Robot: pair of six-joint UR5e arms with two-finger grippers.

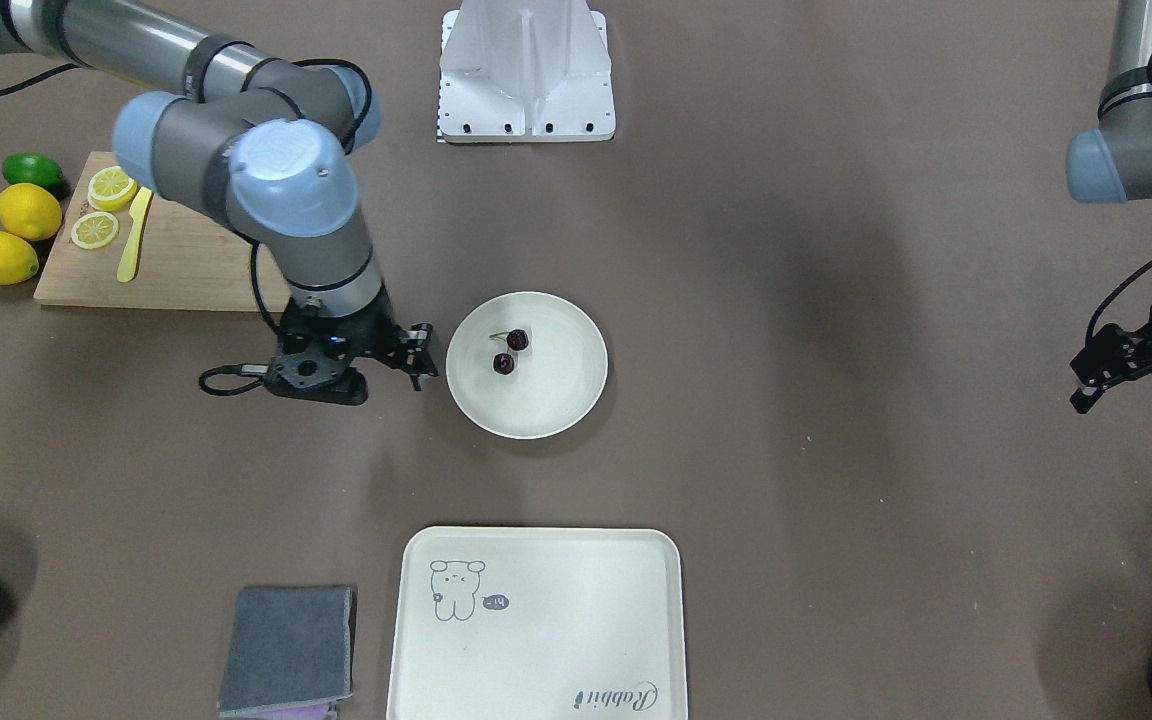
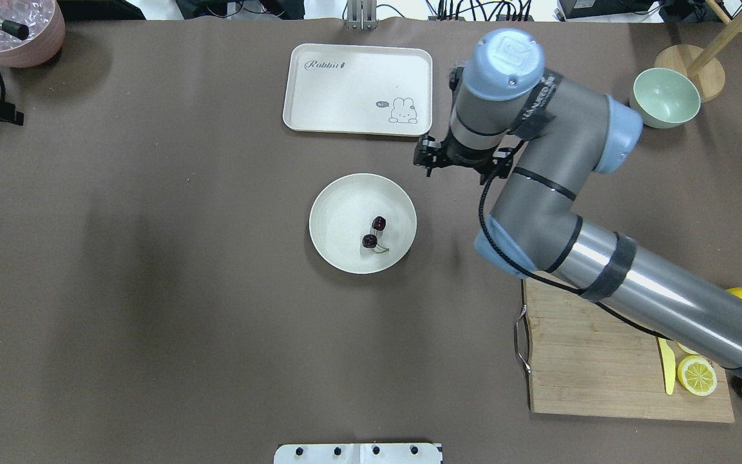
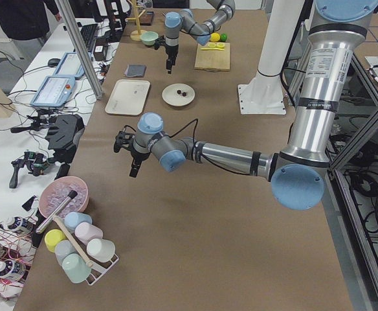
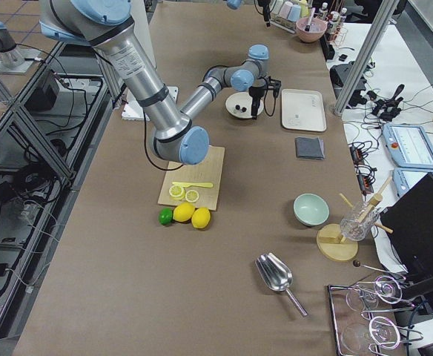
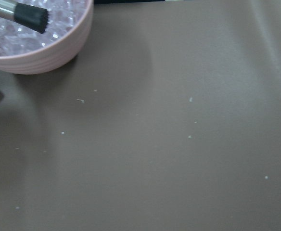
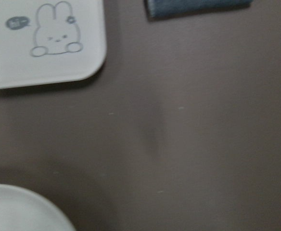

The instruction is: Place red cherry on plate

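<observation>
Backing off: lift right gripper [image 1: 420, 356], spread and empty, straight up, without nudging round cream-white plate [image 1: 556, 390] or tiny dark maroon cherry pair [image 1: 517, 340] inside; left gripper [image 1: 1129, 398] likewise spread, empty.

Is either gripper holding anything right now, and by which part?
Nothing is held. The red cherry lies on the plate; the right gripper beside it and the left gripper far off are both empty.
</observation>
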